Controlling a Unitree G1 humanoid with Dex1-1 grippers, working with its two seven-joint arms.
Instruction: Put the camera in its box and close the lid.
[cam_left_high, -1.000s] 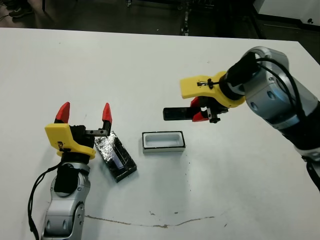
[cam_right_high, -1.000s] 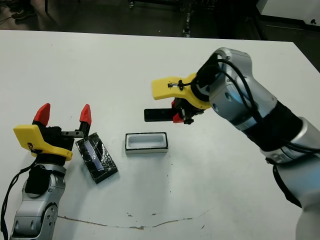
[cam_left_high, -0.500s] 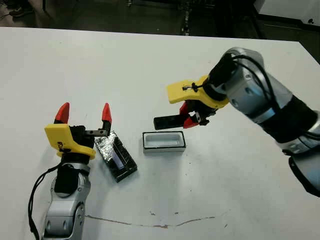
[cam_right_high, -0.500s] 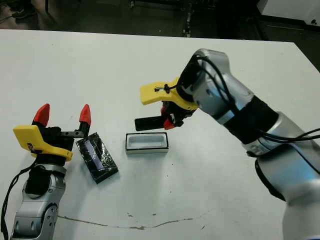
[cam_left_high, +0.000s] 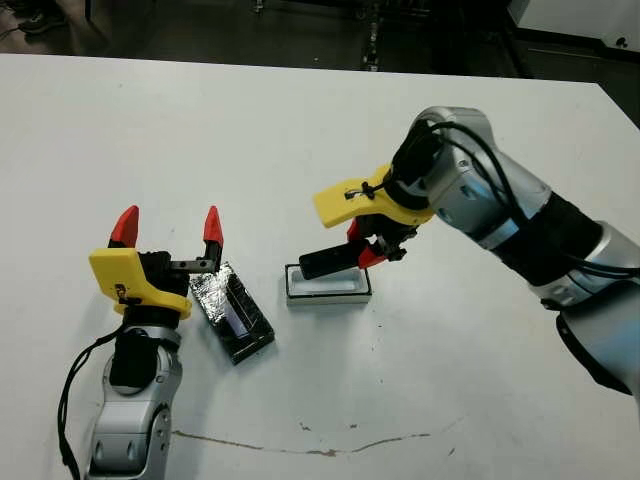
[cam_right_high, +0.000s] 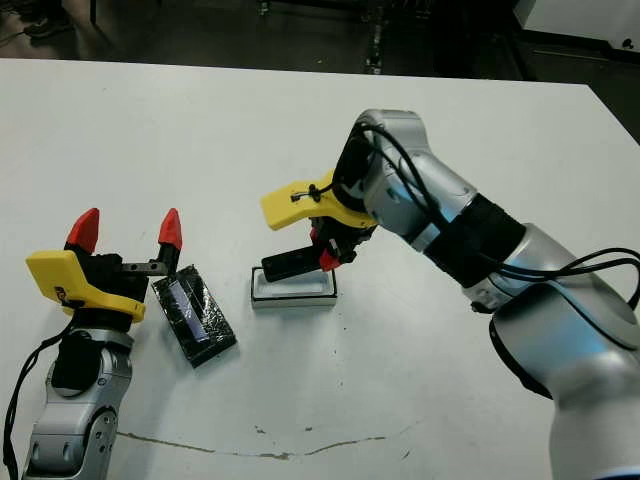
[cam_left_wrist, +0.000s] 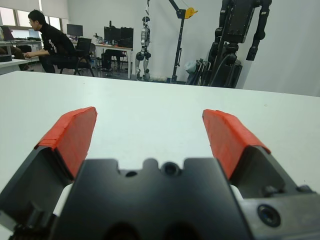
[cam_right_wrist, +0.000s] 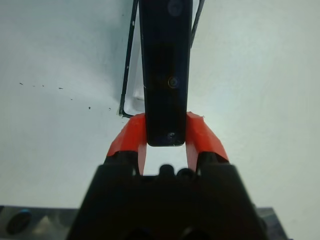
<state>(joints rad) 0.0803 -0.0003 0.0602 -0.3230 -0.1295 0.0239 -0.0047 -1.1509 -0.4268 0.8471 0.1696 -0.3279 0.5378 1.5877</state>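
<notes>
My right gripper (cam_left_high: 372, 252) is shut on one end of the camera (cam_left_high: 328, 262), a slim black bar that hangs tilted just above the box (cam_left_high: 328, 284), a small white-walled tray with a dark rim. In the right wrist view the camera (cam_right_wrist: 166, 70) runs lengthwise over the box (cam_right_wrist: 129, 85). The lid (cam_left_high: 232, 311), a crinkly black-silver piece with a pale strip, lies flat left of the box. My left gripper (cam_left_high: 168, 227) stands open above the lid's far end, holding nothing.
A thin dark crack line (cam_left_high: 310, 447) runs across the white table (cam_left_high: 250, 130) near its front edge. Dark floor and equipment lie beyond the far edge. In the left wrist view a seated person (cam_left_wrist: 50, 42) shows far off.
My right gripper has carried the camera left and down, from beyond the box to just above it. The left arm and the lid have not moved.
</notes>
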